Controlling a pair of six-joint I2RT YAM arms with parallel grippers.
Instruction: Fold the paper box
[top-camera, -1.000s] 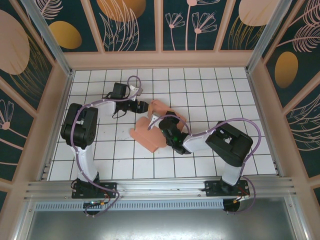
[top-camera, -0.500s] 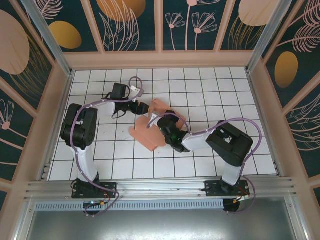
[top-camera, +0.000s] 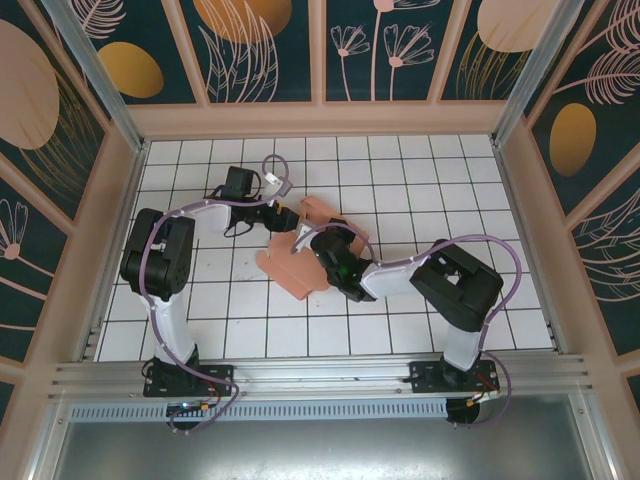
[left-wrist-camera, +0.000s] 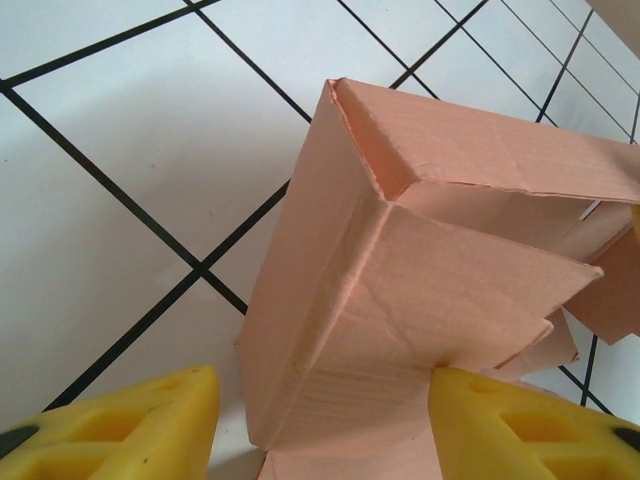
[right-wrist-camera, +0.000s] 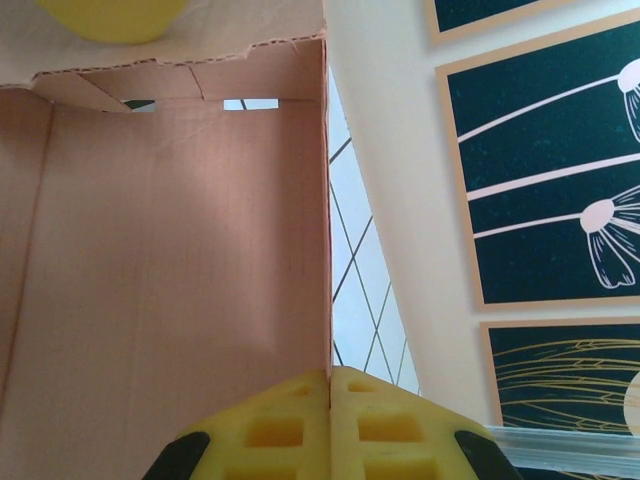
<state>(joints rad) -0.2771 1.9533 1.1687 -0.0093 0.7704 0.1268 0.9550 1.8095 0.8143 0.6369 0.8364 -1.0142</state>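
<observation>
Right end effector is pressed together, pinching 1 upright wall of the paper box, which sits half-formed on the counter just left of centre in the top view. Left end effector stands spread around a corner flap. It should close squarely along the crease while the right anchors the wall.

text: none legible | paper box: plain, so far as visible | walls: plant motifs

Overhead camera, wrist cameras near paper box
</observation>
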